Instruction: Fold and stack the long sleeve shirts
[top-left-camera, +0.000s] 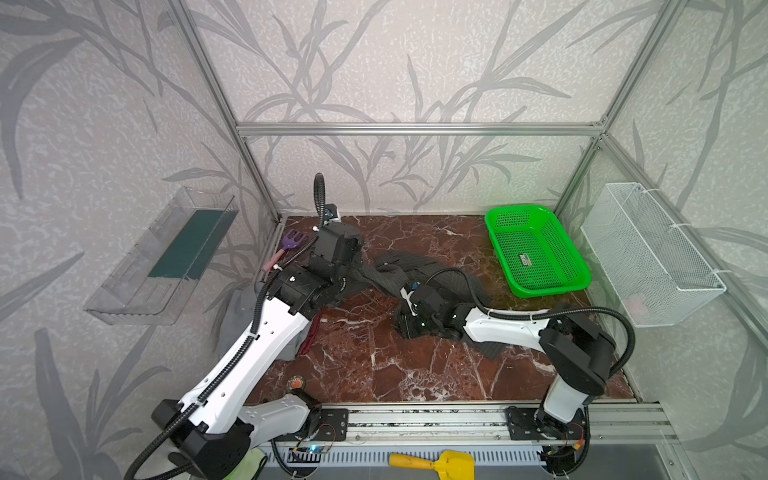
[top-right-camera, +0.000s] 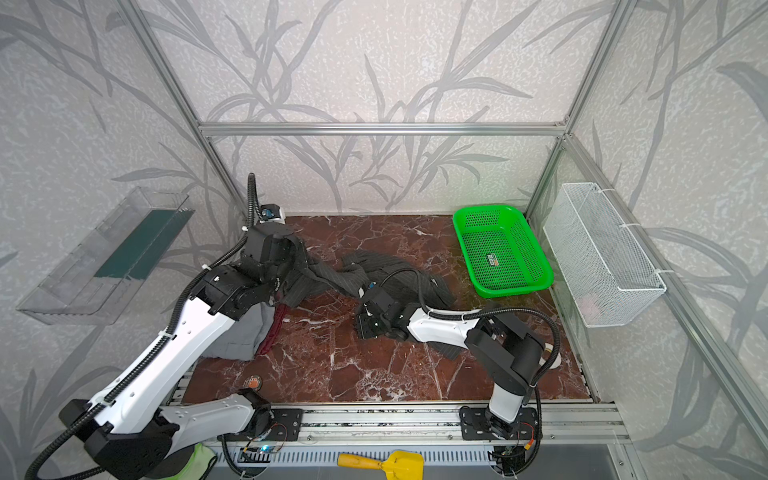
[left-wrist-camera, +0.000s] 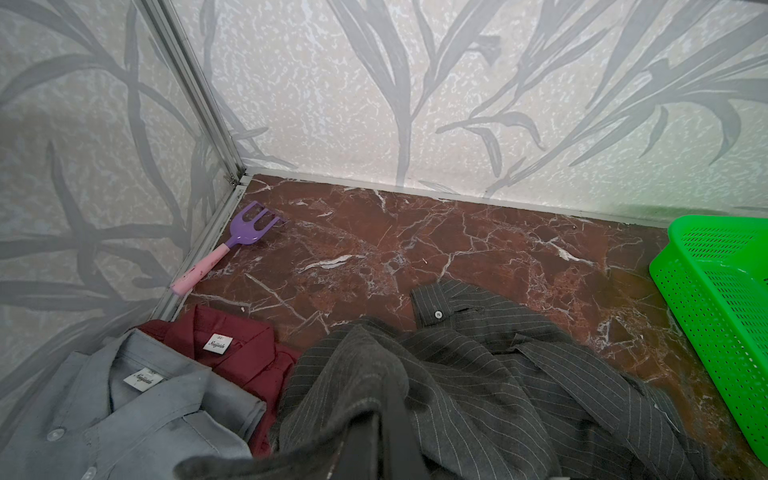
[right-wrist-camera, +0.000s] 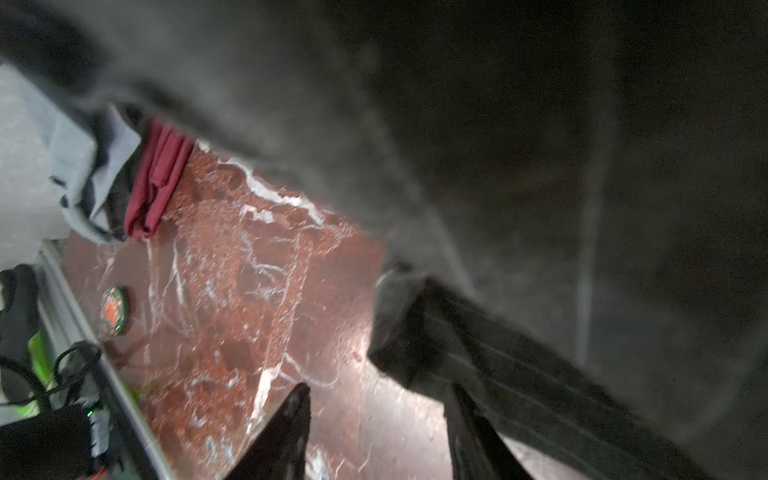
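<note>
Above the red marble counter (top-left-camera: 374, 365), the outstretched left end effector (left-wrist-camera: 376, 446) clenches a charcoal pinstriped shirt (left-wrist-camera: 478, 374); the low right end effector (right-wrist-camera: 380, 390) stands parted.

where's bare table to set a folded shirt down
The table is bare at front middle, between the grey shirt and the right arm, and along the back between purple rake and green basket. The pinstriped shirt crowds the centre.

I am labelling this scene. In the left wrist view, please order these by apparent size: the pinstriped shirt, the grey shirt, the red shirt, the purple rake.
1. pinstriped shirt
2. grey shirt, cut off by the frame edge
3. red shirt, partly hidden under the grey one
4. purple rake
</note>
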